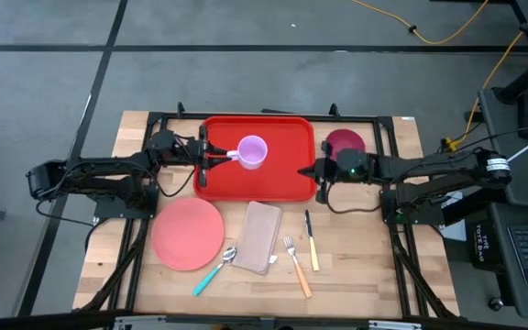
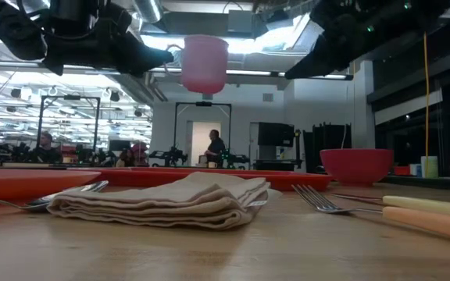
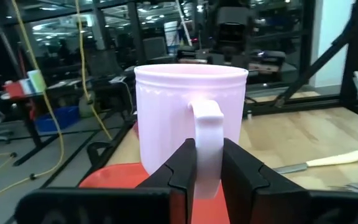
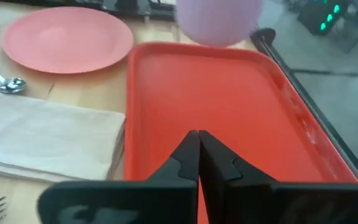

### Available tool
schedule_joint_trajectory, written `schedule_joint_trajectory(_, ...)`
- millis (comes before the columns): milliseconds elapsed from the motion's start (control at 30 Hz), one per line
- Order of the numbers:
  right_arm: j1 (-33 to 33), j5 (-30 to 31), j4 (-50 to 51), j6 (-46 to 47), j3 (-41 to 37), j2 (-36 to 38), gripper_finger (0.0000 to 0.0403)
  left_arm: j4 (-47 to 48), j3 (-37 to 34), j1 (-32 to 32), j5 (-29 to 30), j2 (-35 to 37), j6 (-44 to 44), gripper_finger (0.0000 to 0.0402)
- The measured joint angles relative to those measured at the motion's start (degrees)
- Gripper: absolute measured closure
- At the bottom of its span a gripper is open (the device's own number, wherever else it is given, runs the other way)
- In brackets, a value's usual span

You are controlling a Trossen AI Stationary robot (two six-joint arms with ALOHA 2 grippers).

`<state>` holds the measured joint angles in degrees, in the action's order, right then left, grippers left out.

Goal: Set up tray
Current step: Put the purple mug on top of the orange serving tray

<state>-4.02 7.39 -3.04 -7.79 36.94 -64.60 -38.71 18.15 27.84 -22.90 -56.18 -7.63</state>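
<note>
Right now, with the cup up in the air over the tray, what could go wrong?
1. The left gripper pinches only the handle of the pink cup, which hangs clear above the red tray; it could swivel or slip and drop.
2. The right gripper is shut well above the tray's right edge, holding nothing. Any move towards the cup might knock it.
</note>
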Motion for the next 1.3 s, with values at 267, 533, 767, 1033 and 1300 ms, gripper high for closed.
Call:
schedule_joint_trajectory(267, 1.83, -0.01, -12.32, 3.55, -8.53, 0.00, 0.0399, 1.98, 0.00, 3.79, -5.70, -0.02, -0.01, 0.0358)
schedule_joint_trajectory(533, 2.30, 0.05, -19.72, 4.31, -13.06, -0.01, 0.0397, 5.85, -0.04, 8.25, -6.79, -0.07, -1.92, 0.0362)
schedule_joint_trajectory(767, 2.30, 0.05, -19.96, 4.01, -13.06, -0.02, 0.0397, -8.48, -8.26, 13.01, -8.95, -0.07, 1.35, 0.0358)
schedule_joint_trajectory(1033, 2.28, 0.08, -20.98, 2.99, -13.06, -0.02, 0.0396, -13.12, -12.81, 20.50, -9.51, -0.37, 2.55, 0.0357)
schedule_joint_trajectory(1300, 2.26, 0.55, -22.25, 2.75, -13.06, -0.04, 0.0396, -13.35, -12.85, 28.60, -17.57, -3.80, 1.00, 0.0361)
